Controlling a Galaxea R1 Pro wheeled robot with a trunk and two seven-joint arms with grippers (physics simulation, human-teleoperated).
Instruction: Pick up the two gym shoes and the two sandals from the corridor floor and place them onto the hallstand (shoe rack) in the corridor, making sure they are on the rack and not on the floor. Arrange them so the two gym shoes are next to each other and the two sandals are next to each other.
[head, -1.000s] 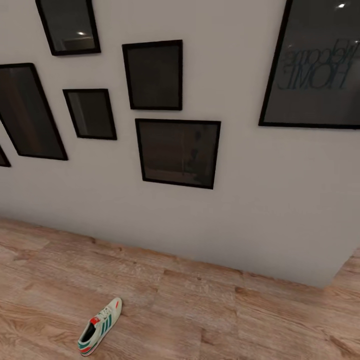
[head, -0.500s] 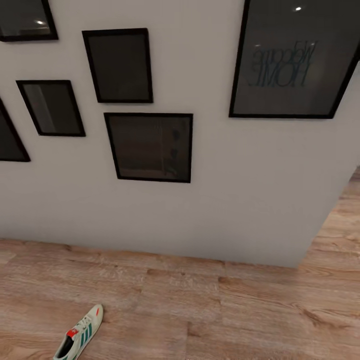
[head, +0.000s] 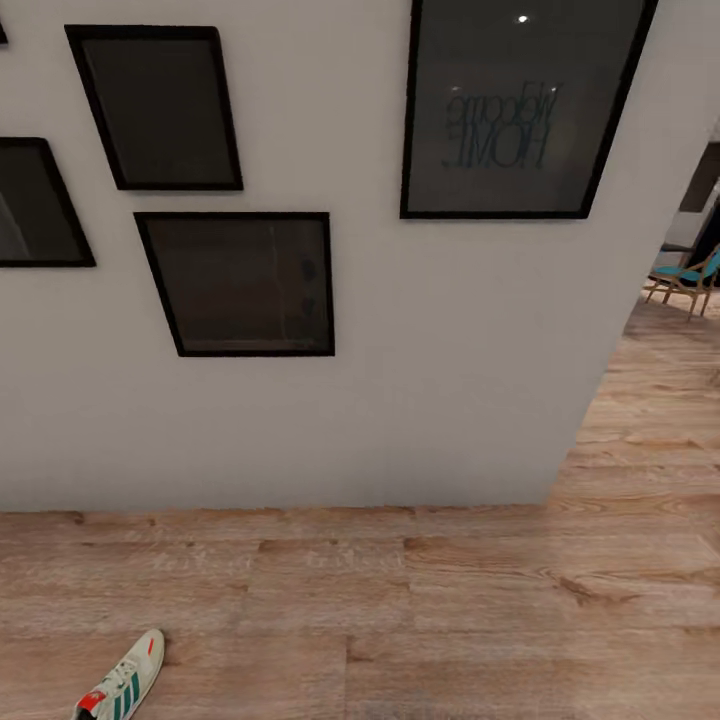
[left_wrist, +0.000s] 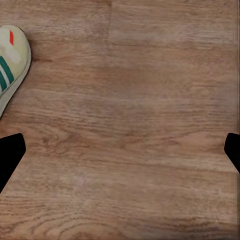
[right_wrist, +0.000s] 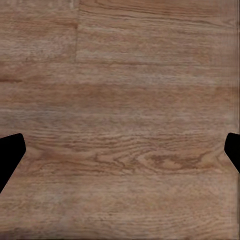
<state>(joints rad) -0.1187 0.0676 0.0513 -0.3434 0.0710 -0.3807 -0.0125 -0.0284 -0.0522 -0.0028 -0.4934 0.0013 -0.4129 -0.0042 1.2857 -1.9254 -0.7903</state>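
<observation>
Left gripper (left_wrist: 120, 150) faces straight down at corridor floor (left_wrist: 135, 100), wood-grain planks. Black fingertips (left_wrist: 10, 152) sit far apart at 9 and 3 o'clock, nothing between them. Gym shoe (left_wrist: 11, 60) toe, white with green stripes and a red mark, at 10 o'clock, cropped by frame edge.

One gym shoe (head: 118, 690) lies on the corridor floor (head: 420, 610) at the lower left of the head view, partly cut off by the frame edge. Upper: white, with teal-green side stripes and a red-orange accent. The sole rests flat on the light brown wood-grain planks, toe pointing toward the wall. The left wrist view shows its toe end (left_wrist: 11, 62) on the same planks
</observation>
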